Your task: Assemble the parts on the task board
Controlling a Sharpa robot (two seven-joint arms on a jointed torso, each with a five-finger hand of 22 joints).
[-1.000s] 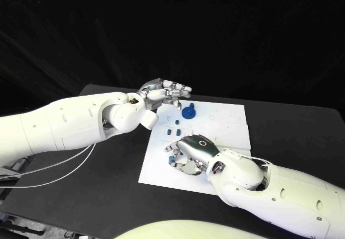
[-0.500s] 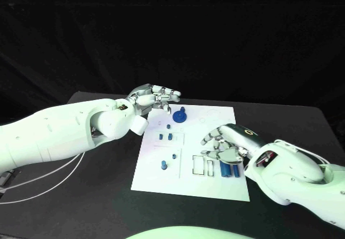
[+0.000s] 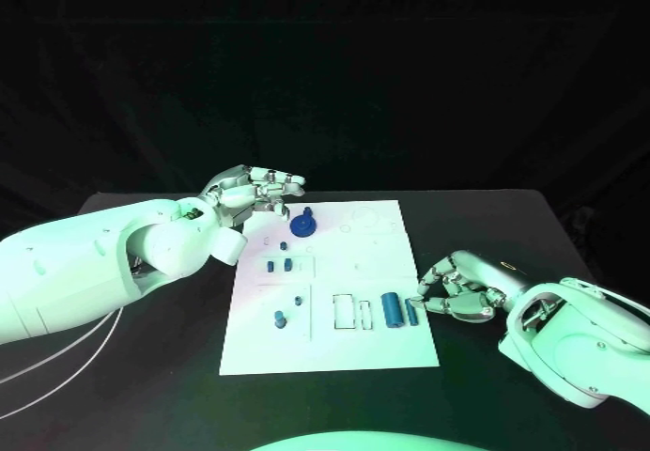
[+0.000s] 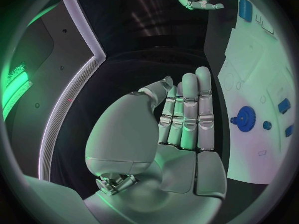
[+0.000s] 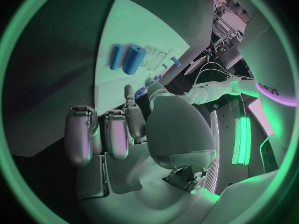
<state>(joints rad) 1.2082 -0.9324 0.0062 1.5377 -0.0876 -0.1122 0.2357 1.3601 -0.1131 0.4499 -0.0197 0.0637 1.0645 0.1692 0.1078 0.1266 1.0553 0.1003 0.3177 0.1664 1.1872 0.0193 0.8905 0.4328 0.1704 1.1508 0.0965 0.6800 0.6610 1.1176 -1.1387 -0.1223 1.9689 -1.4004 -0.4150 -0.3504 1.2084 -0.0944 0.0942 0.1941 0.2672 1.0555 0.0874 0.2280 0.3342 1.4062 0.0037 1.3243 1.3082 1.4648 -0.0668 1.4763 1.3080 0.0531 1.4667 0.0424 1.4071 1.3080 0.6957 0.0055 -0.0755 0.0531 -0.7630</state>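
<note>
Task board (image 3: 352, 343), a white plate, lies lengthwise from the table's (image 3: 122, 376) near edge toward its far edge, in the middle of the black surface. The left hand (image 3: 254, 191) hovers over the table just off the board's far left corner, fingers held straight and close together with the thumb alongside, nothing in its grasp; the left wrist view shows the same flat, empty palm (image 4: 181, 134). On the board, a small blue peg (image 3: 281, 320) stands near the left edge toward the near end, with another small blue piece (image 3: 297, 302) just beyond it. Farther back sit a pair of short blue pins (image 3: 278, 266). A blue gear with a short stem (image 3: 305, 225) rests near the far edge. Toward the right edge, outlined rectangular slots (image 3: 351, 312) are marked on the plate, and beside them a blue cylinder (image 3: 392, 308) and a thinner blue rod (image 3: 413, 312) lie with their long axes running near to far. The right hand (image 3: 456, 289) hovers over the table just off the board's right edge, fingers loosely curled inward, holding nothing.
</note>
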